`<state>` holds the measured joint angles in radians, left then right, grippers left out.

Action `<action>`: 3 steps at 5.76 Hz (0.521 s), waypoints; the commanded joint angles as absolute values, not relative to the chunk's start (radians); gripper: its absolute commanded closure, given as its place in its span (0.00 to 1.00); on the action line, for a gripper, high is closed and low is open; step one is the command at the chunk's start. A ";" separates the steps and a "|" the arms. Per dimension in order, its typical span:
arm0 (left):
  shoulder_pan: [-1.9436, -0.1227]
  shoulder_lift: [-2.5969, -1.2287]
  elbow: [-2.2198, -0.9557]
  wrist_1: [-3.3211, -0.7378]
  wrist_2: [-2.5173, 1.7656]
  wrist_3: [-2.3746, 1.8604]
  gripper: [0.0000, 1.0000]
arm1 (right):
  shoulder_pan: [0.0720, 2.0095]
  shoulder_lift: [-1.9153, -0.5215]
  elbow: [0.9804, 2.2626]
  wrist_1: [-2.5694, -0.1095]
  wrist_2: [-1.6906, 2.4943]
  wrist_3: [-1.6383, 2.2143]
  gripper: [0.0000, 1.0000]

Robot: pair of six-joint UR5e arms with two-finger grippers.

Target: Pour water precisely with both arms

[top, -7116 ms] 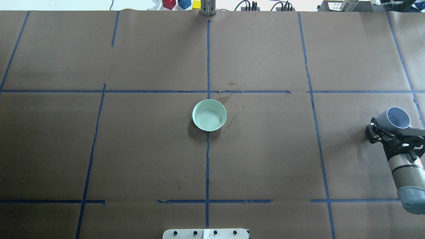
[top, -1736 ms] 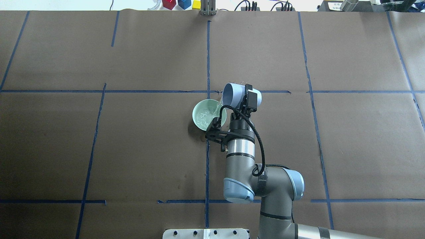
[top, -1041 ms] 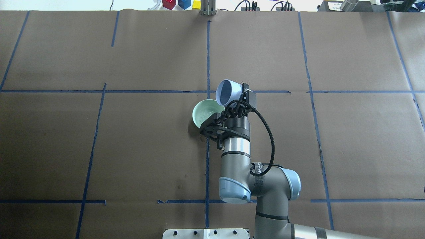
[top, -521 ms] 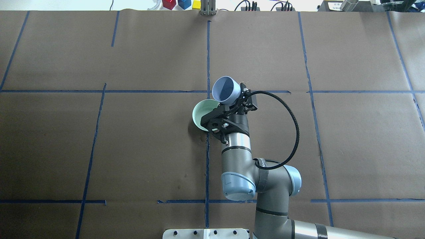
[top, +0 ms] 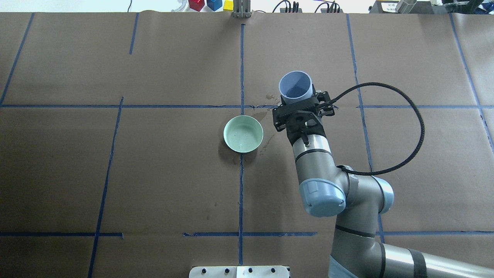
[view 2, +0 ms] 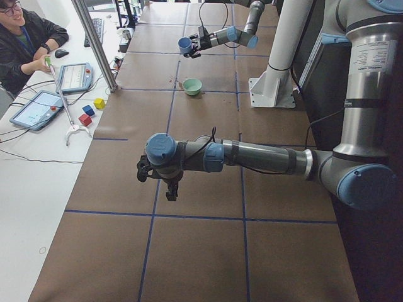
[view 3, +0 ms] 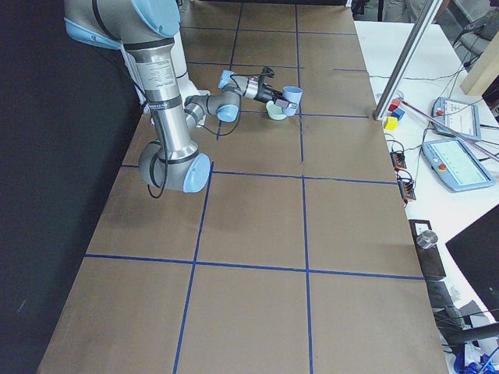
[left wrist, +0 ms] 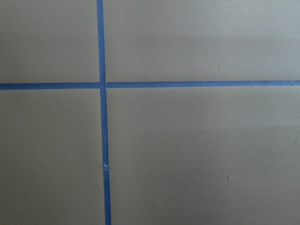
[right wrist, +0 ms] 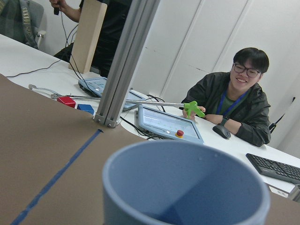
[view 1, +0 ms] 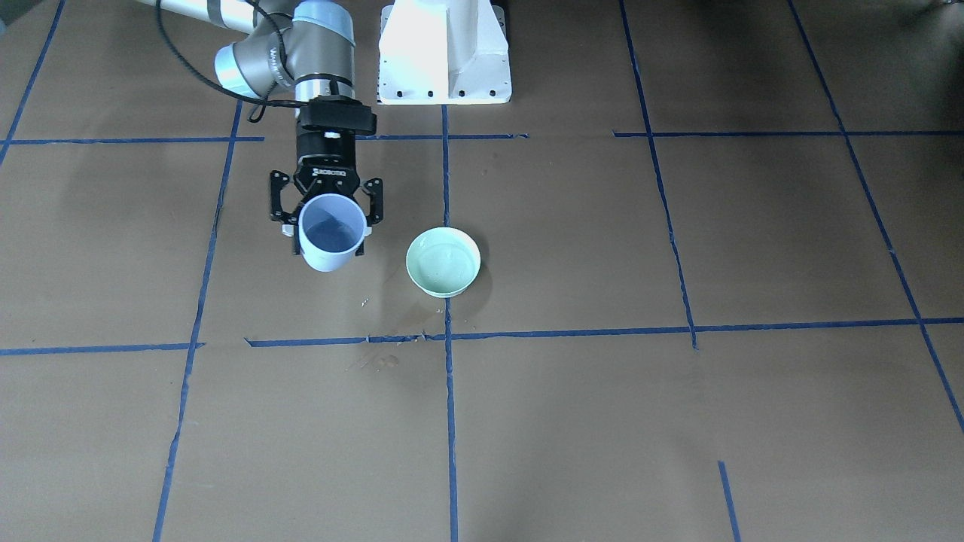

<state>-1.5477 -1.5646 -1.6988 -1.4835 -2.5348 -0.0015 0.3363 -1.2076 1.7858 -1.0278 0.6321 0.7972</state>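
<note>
The right arm (top: 312,154) reaches forward, right gripper (top: 296,103) pinching the blue cup (top: 295,85) upright; green bowl (top: 243,134) apart to its left; left gripper (view 2: 157,176) state unclear

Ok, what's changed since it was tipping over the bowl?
The right gripper has swung the blue cup back upright and carried it off the green bowl, toward the robot's right; pouring has stopped. It is still shut on the cup. The bowl sits where it was, and the wet marks beside it remain.
</note>
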 commanded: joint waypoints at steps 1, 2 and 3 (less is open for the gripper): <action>-1.548 -1.565 -1.701 -1.489 -2.530 -0.002 0.00 | 0.391 -1.433 1.883 -0.845 0.729 0.865 1.00; -1.548 -1.565 -1.707 -1.489 -2.530 -0.002 0.00 | 0.418 -1.536 1.879 -0.690 0.762 0.865 1.00; -1.549 -1.563 -1.724 -1.489 -2.528 -0.002 0.00 | 0.423 -1.622 1.875 -0.607 0.764 0.906 1.00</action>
